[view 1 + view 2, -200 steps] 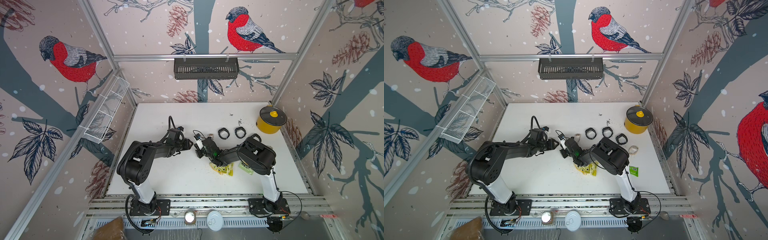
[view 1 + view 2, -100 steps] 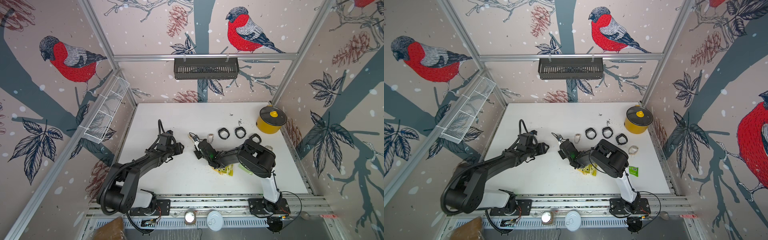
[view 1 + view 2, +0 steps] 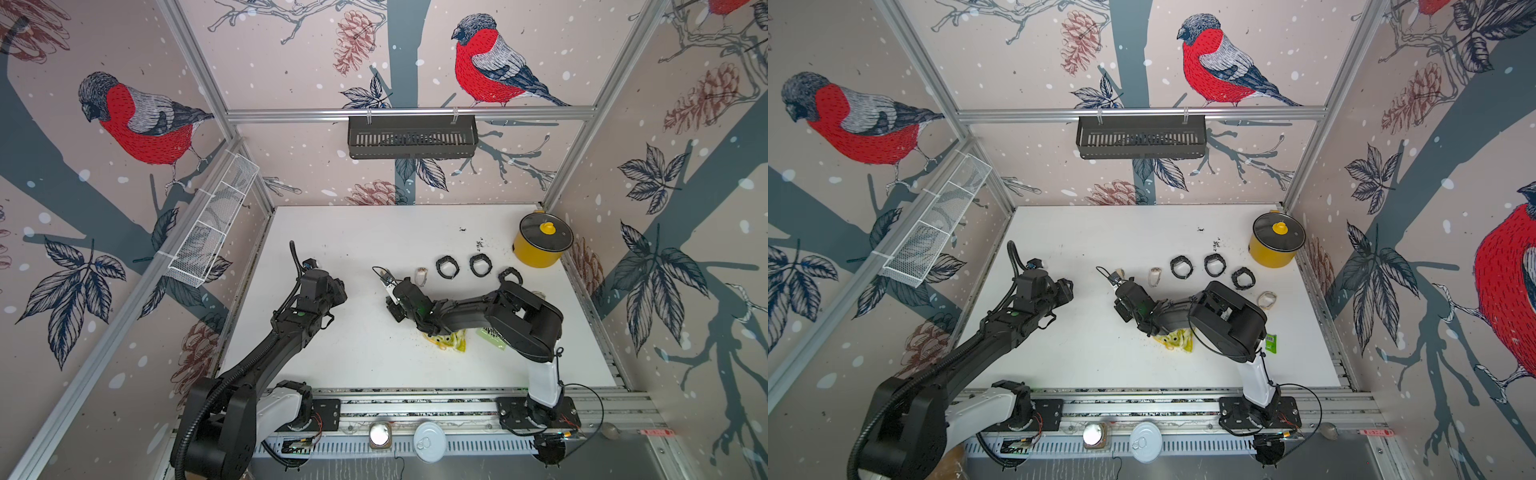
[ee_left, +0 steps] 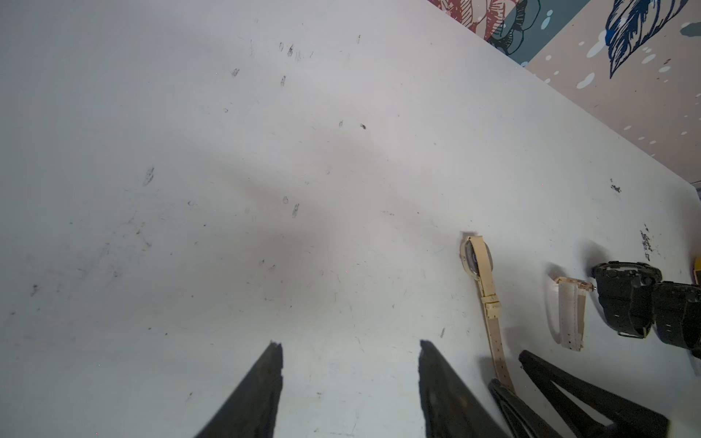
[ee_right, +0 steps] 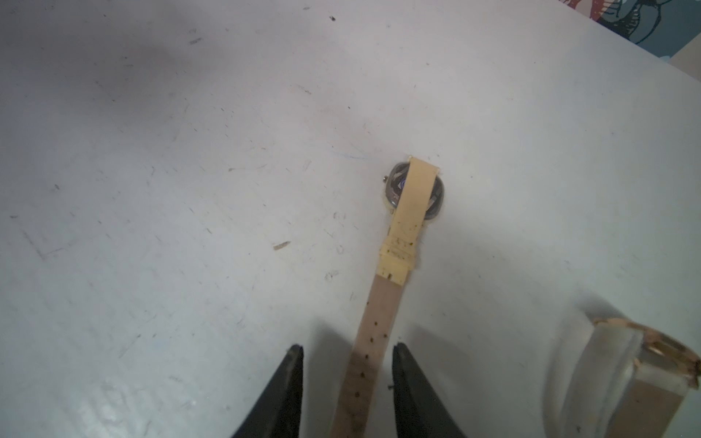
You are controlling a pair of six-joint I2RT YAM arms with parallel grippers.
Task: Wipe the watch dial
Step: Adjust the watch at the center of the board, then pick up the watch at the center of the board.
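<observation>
The watch lies on the white table, its round grey case partly covered by the yellow-beige strap folded over it. The long strap end runs between the fingers of my right gripper, which is open, with a gap on both sides of the strap. In both top views the watch sits just beyond the right gripper. My left gripper is open and empty over bare table, to the left of the watch; a top view shows it well apart.
A white-strapped watch and three black watches line up right of the beige one. A yellow pot stands at the back right. A crumpled yellow cloth and green packet lie under the right arm.
My right gripper has gone from shut to open and the strap now lies loose between its fingers. My left arm has drawn back to the left, its jaws a little wider.
</observation>
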